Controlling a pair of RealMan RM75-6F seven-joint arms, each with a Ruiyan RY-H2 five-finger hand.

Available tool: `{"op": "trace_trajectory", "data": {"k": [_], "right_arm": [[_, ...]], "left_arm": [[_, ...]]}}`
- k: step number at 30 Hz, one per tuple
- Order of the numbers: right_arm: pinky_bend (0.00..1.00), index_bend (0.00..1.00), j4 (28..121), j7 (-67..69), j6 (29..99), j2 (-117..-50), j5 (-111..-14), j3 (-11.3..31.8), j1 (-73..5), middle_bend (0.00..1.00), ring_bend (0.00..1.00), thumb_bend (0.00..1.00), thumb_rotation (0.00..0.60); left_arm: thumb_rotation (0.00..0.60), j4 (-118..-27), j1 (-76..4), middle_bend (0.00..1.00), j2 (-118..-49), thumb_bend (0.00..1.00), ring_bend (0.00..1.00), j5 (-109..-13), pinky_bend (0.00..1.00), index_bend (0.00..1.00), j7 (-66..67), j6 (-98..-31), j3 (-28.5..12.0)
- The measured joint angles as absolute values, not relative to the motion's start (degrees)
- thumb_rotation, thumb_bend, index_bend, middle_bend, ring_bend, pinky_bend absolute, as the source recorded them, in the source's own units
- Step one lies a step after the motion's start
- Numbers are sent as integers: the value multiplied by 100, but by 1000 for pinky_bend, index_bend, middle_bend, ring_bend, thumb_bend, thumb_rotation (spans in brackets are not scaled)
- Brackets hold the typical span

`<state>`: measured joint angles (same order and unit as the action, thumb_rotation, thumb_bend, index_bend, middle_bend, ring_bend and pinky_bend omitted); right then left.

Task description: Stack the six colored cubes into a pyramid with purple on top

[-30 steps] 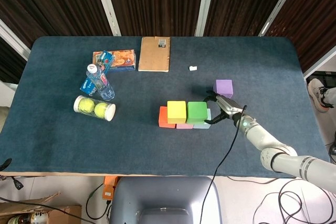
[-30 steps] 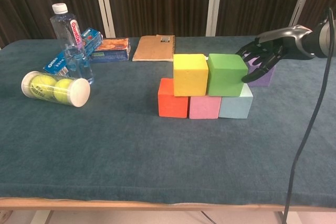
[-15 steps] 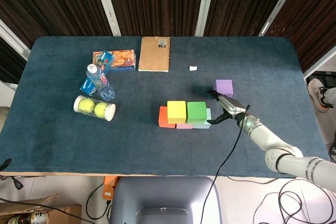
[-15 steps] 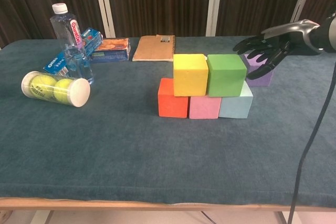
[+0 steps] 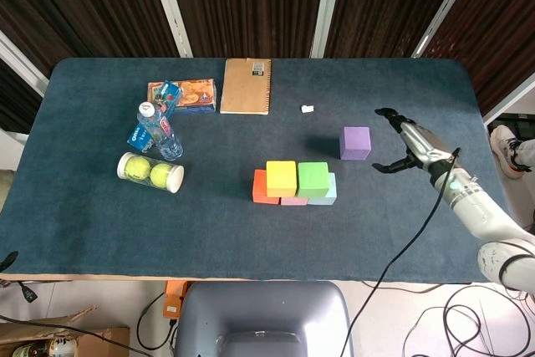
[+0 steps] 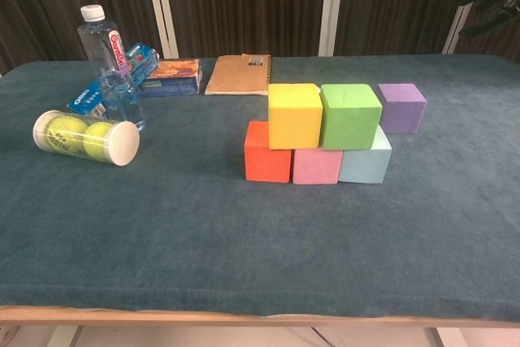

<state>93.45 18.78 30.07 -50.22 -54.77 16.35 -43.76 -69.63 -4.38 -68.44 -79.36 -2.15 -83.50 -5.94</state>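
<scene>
Purple cube (image 5: pixel 355 142) sits alone at two o'clock from the stacked cubes (image 5: pixel 296 183); it looks light, foam-like, best pinched across opposite flat sides. Right hand (image 5: pixel 401 141) hovers beside it, fingers spread, empty.

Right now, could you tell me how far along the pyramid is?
Two layers look built: yellow and green sit on red, pink and blue. The right hand is open, holding nothing. The purple cube is left; it sits on the table.

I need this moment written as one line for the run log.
stack: yellow cube, green cube on three | purple cube: on table | right hand: open, beside it | left hand: just in view at left edge
</scene>
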Motion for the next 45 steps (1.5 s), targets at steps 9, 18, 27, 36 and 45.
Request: {"op": "trace_trajectory", "data": {"k": [9,18,27,36,45], "right_arm": [[0,35,8140,761,3055,-5684,-4748,1148,-4747,0,0,141,600],[0,48,6775,-386,2966,-6857,-3930,582,-5310,0,0,140,600],[0,16,6037,-942,2745,-7655,-3237,359,-5770,0,0,140,600],[0,43,5605,-1148,2565,-7964,-2739,268,-5988,0,0,140,600],[0,105,4597,-1626,2401,-8732,-2099,40,-6311,0,0,140,600]], "left_arm": [[575,-6974,-485,45,-6868,157,0,-7794,87,110,-101,-8191,-626],[574,-6857,-570,45,-6926,157,0,-7659,87,110,-121,-7955,-674],[574,-6816,-609,45,-6947,157,0,-7592,87,110,-78,-7872,-687],[574,-6720,-642,45,-6990,157,0,-7580,87,110,-123,-7792,-678],[574,-6788,-611,45,-6954,157,0,-7550,87,110,-60,-7858,-691]]}}
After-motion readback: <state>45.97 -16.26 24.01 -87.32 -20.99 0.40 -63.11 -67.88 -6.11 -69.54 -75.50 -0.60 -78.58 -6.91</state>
